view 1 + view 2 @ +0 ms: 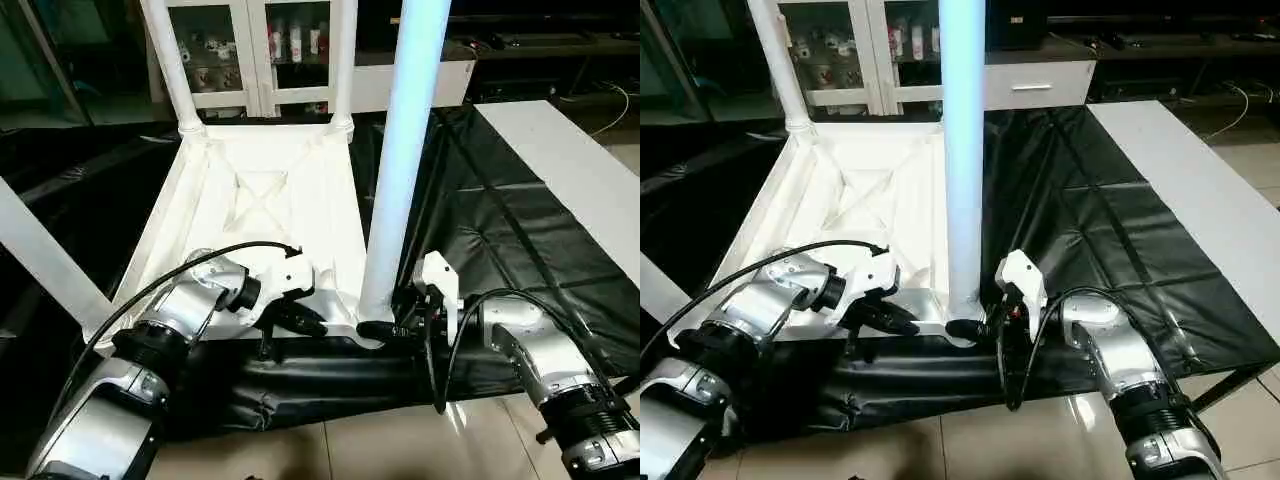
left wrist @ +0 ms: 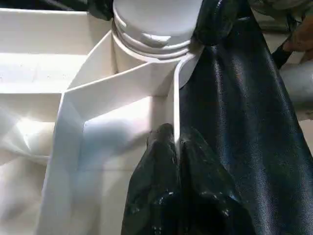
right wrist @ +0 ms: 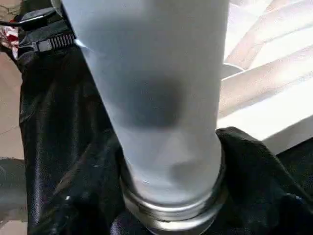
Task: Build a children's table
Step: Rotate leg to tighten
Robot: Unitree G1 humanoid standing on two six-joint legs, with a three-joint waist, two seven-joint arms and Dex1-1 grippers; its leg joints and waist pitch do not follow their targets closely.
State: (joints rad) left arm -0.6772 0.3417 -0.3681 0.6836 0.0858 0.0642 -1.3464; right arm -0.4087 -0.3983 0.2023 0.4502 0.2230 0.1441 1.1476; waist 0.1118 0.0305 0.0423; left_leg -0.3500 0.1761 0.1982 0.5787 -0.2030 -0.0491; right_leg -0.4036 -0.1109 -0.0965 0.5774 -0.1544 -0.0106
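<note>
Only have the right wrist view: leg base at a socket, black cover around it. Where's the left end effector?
Observer: Left end effector is shut on the tabletop rim, at the same near corner as that leg.
Operator: Far corners done?
Observer: Far-left leg and far-right leg both stand upright in their sockets.
Operator: Fourth one?
Observer: A fourth leg crosses the left edge of the head view. Its base sits behind the left arm, so I can't tell whether it is seated.
</note>
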